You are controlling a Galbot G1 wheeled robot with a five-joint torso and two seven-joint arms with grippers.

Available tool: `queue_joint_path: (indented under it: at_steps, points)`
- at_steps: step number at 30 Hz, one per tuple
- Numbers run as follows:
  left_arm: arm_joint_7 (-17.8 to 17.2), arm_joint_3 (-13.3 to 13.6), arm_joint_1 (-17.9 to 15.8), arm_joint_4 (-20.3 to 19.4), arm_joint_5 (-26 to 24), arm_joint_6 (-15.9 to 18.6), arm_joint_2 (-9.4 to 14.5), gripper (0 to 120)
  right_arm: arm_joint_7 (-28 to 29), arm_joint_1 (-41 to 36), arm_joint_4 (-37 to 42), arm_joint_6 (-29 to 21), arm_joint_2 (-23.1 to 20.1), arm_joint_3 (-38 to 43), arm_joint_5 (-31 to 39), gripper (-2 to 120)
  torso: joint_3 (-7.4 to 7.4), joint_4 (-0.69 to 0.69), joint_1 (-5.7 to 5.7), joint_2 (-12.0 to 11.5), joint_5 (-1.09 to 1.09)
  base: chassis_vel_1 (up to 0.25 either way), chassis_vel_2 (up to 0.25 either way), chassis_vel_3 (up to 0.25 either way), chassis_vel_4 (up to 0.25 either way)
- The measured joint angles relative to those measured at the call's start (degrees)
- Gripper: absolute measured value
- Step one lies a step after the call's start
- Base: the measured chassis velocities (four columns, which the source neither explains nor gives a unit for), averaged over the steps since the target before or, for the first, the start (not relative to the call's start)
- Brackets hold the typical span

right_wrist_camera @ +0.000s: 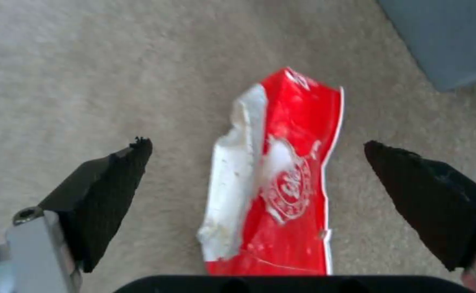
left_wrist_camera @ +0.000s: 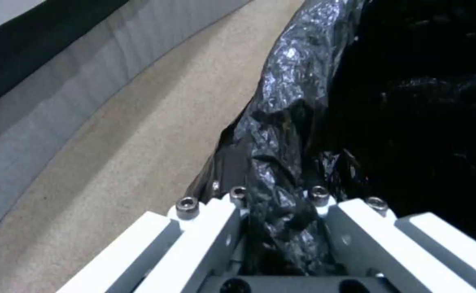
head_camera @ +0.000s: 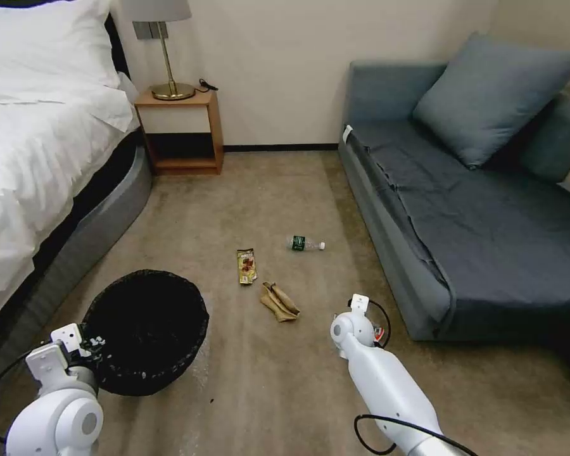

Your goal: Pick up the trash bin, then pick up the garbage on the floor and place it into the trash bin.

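The black trash bin (head_camera: pixel 147 329), lined with a crinkled black bag (left_wrist_camera: pixel 281 122), is at the lower left near the bed. My left gripper (left_wrist_camera: pixel 278 195) is shut on its near rim, bag plastic bunched between the fingers. My right gripper (right_wrist_camera: pixel 257 143) hangs open just above the carpet floor (head_camera: pixel 266 380), its black pads (right_wrist_camera: pixel 113 187) on either side of a red snack packet (right_wrist_camera: pixel 287 175) without touching it. More garbage lies ahead: crumpled tan paper (head_camera: pixel 280 301), a brown-yellow wrapper (head_camera: pixel 246 266) and a small clear bottle (head_camera: pixel 305 243).
A white bed (head_camera: pixel 38 158) with a grey base runs along the left, close to the bin. A blue-grey sofa (head_camera: pixel 462 209) fills the right, its corner near my right arm (head_camera: pixel 373 367). A wooden nightstand (head_camera: pixel 180 130) with a lamp stands at the back wall.
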Motion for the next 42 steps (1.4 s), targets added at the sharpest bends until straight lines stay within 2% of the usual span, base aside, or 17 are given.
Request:
queue_joint_path:
  at_steps: [9,12,15,17,20,21,25,26,29,31,34,36,37,38,39,41,42]
  points:
    - [0.0,0.1,-0.3,0.0,0.0,0.1,0.1,3,-0.9,-0.6,-2.2,0.6,0.6,1.2,-0.8,99,0.00,0.00,0.00,0.0,0.00,0.000,0.000,0.000,0.000]
    - [0.0,0.2,-0.3,0.0,0.0,0.1,0.1,3,-1.3,-0.9,-2.5,0.8,0.9,1.5,-1.2,92,0.00,0.00,0.00,0.0,0.00,0.000,0.000,0.000,0.000]
    - [0.0,0.2,-0.3,-0.2,0.1,0.1,0.1,3,-1.9,-1.1,-3.0,1.0,1.1,1.6,-1.8,79,0.00,0.00,0.00,0.0,0.01,0.000,0.000,0.000,0.000]
    - [0.0,0.2,-0.3,-0.2,0.1,0.1,0.1,3,-2.0,-1.2,-3.1,1.1,1.2,1.6,-1.8,77,0.00,0.00,0.00,0.0,0.01,0.000,0.000,0.000,0.000]
    - [0.0,0.2,-0.2,-0.4,0.2,0.2,0.0,3,-2.4,-1.5,-3.4,1.3,1.2,1.8,-2.3,61,0.00,0.00,0.00,0.0,0.00,0.000,0.000,0.000,0.000]
    - [0.0,0.2,-0.2,-0.4,0.2,0.2,0.0,3,-2.4,-1.5,-3.4,1.3,1.2,1.8,-2.3,61,0.00,0.00,0.00,0.0,0.00,0.000,0.000,0.000,0.000]
    - [-0.1,0.4,-0.1,-0.7,0.4,0.2,-0.2,3,-3.0,-2.0,-3.8,1.9,0.9,2.0,-3.1,40,0.00,0.00,0.00,0.0,0.00,0.000,0.000,0.000,0.000]
    - [-0.1,0.4,-0.1,-0.7,0.4,0.2,-0.2,3,-3.0,-2.0,-3.8,1.9,0.9,2.0,-3.1,40,0.00,0.00,0.00,0.0,0.00,0.000,0.000,0.000,0.000]
    - [-0.1,0.6,-0.1,-0.9,0.7,0.2,-0.3,3,-3.3,-2.5,-3.7,2.2,0.7,2.0,-3.3,28,0.00,0.00,0.00,0.0,0.00,0.000,0.000,0.000,0.000]
    - [-0.1,0.7,-0.1,-0.9,0.7,0.2,-0.3,3,-3.4,-2.6,-3.6,2.2,0.6,2.0,-3.3,25,-0.01,0.01,0.00,0.0,0.00,0.000,0.000,0.000,0.000]
    - [-0.2,0.9,-0.1,-0.9,0.8,0.3,-0.3,3,-3.8,-4.3,0.3,2.5,-1.0,1.5,-2.8,8,0.00,0.00,0.00,0.0,0.01,0.000,0.000,0.000,0.000]
    - [-0.2,0.9,-0.1,-0.9,0.9,0.3,-0.3,3,-3.9,-4.6,1.4,2.5,-1.4,1.4,-2.6,7,0.00,0.00,0.00,0.0,0.01,0.000,0.000,0.000,0.000]
    - [-0.2,0.9,-0.2,-0.7,0.9,0.3,-0.3,3,-4.2,-5.1,3.7,2.6,-2.1,1.0,-2.2,1,-0.01,0.00,0.00,0.0,0.01,0.000,0.000,0.000,0.000]
    - [-0.3,0.9,-0.3,-0.5,1.0,0.3,-0.3,3,-4.7,-6.0,7.8,2.7,-3.2,0.4,-1.8,0,0.00,0.00,0.00,0.0,0.01,0.000,0.000,0.000,0.000]
    - [-0.3,0.9,-0.3,-0.5,1.0,0.3,-0.3,3,-4.7,-6.0,7.8,2.7,-3.2,0.4,-1.8,0,0.00,0.00,0.00,0.0,0.01,0.000,0.000,0.000,0.000]
    - [-0.3,0.9,-0.4,-0.1,1.4,0.3,-0.3,3,-5.8,-7.3,15.1,2.7,-4.8,-0.7,-1.3,0,-0.01,0.00,0.00,0.0,0.00,0.000,0.000,0.000,0.000]
    - [-0.3,0.9,-0.4,-0.1,1.5,0.3,-0.3,3,-5.9,-7.4,15.7,2.7,-5.0,-0.9,-1.1,0,-0.01,0.00,0.00,0.0,-0.01,0.000,0.000,0.000,0.000]
